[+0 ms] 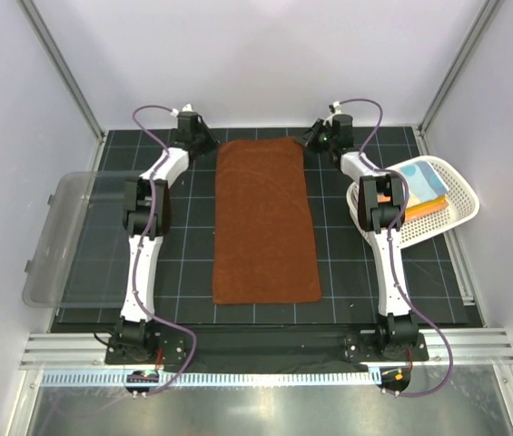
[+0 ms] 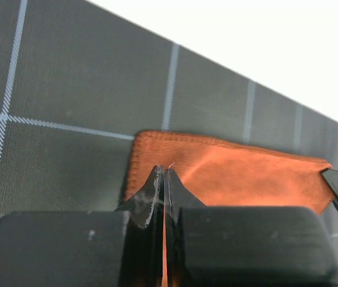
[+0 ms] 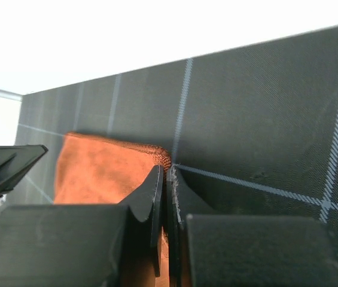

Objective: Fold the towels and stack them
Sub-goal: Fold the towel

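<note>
So, both sets of jaws are pinched tight. The left gripper [image 2: 163, 173] is shut empty at the far-left corner of the rust-brown towel [image 1: 265, 222], and the right gripper [image 3: 167, 170] clamps its far-right corner, at upper centre of the top view. The towel lies flat down mid-frame on the black mat [image 1: 183, 272]. The white basket [image 1: 465, 195] at right holds a light blue cloth [image 1: 424, 177], and the clear bin [image 1: 56, 236] sits at left.

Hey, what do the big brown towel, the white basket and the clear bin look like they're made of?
Rust-brown towel: soft matte cloth, likely microfibre or terry; fuzzy nap and stitched hem show up close. White basket: rigid plastic, judging by its moulded perforated walls. Clear bin: transparent glossy plastic; the mat shows through.
</note>
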Robot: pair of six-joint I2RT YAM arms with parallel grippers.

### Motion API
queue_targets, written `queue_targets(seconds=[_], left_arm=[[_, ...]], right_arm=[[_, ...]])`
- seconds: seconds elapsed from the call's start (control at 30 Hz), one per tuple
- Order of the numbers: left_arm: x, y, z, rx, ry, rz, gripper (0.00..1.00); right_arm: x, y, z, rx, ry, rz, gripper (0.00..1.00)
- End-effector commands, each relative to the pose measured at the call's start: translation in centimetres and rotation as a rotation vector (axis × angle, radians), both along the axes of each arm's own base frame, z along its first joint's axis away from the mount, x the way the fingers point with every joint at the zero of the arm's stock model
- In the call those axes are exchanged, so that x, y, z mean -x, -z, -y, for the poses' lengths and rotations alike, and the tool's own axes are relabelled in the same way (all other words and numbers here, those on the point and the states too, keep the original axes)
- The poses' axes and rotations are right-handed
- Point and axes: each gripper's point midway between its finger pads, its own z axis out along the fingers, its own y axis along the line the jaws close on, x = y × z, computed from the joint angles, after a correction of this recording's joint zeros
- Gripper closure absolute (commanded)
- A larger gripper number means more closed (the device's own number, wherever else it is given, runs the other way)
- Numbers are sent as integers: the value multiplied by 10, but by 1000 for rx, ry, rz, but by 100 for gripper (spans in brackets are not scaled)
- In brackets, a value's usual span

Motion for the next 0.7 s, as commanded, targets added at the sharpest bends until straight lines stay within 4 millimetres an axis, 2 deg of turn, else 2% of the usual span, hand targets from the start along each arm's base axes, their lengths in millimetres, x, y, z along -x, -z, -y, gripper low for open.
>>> queue_targets(seconds=[0.0,0.1,0.13,0.2,0.3,0.33,0.37,0.4,0.43,0.5,0.53,0.67], left_arm=[[-11,-104,-4,1,2,228,100],[-5,-115,-1,8,22,237,100],[-1,-110,-1,4,25,223,100],[4,-113,-1,1,24,219,100],[6,-100,-8,-10,11,188,100],[6,-82,-7,-10,22,149,95],[0,-86,-8,-10,18,155,79],[3,-72,-9,-18,21,100,76],[3,-46,-6,-18,37,55,76],[-1,-36,-3,-11,32,25,77],[-1,-22,-2,-10,33,1,76],[1,-1,-3,-45,18,-32,69]], right_arm=[[-2,-104,-3,-17,-55,223,99],[5,-108,-9,-42,-91,222,99],[7,-116,-10,-46,-100,234,99],[13,-113,-11,-49,-115,220,99],[21,-108,-13,-56,-123,195,99],[22,-106,-13,-62,-126,190,99],[24,-100,-14,-68,-129,175,99],[27,-98,-16,-81,-142,164,99],[29,-97,-19,-84,-156,165,99],[32,-91,-25,-90,-176,155,99],[34,-89,-28,-89,-190,156,99],[39,-85,-34,-90,-212,150,99]])
